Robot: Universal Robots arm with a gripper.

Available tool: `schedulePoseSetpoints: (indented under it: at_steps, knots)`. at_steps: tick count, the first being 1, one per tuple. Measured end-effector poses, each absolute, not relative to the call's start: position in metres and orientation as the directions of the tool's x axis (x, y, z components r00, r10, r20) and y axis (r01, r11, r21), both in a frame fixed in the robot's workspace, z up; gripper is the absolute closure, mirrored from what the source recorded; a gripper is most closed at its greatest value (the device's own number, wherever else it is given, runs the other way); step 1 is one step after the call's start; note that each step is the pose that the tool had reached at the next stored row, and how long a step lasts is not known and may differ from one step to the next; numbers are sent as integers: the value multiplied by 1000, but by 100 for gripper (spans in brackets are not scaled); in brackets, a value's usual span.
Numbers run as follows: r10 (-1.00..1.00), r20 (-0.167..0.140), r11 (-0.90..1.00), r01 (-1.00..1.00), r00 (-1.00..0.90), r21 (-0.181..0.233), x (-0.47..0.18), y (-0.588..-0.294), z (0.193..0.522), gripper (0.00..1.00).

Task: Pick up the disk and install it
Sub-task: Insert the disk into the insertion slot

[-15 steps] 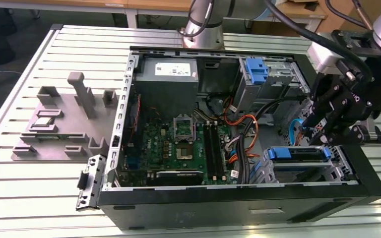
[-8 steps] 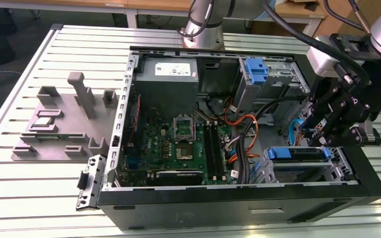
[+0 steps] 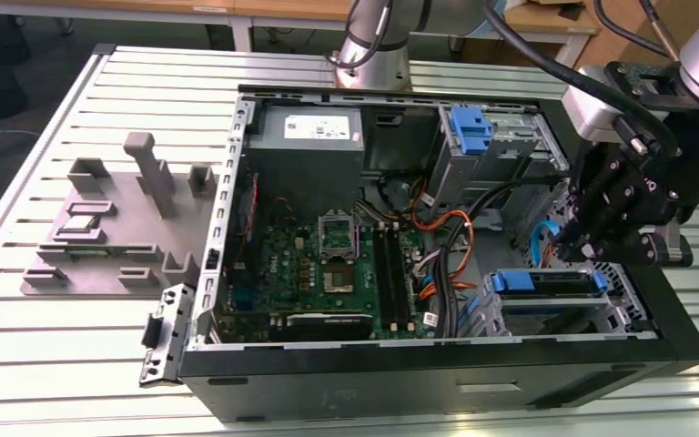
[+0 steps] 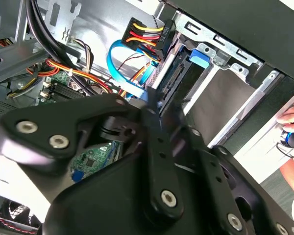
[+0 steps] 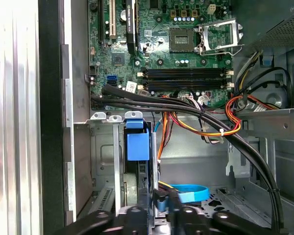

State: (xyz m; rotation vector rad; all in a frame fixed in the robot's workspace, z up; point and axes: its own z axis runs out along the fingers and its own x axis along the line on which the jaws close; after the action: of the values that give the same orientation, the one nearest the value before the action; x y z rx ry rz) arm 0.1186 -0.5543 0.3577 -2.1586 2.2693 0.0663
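Right, your gripper (image 3: 586, 250) hovers just above the disk (image 3: 548, 282), which sits in the drive cage at a corner of the computer case (image 3: 362, 382); you cannot tell its grip.

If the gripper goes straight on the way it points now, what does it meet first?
Most likely the disk, its blue carrier edge lying just beyond the gripper. The blue data cable loops close beside that line; depth is unclear, so it might brush that first.
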Motion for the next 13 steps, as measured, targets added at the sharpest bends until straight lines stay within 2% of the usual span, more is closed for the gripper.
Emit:
schedulePoseSetpoints:
  at_steps: [1,3,13]
  knots:
    - [-998,-36,49,-998,-50,25,119,-554,358,71]
    - [-998,-36,49,-998,-50,25,119,-554,358,83]
    - [-998,-36,49,-998,-50,25,119,-554,358,84]
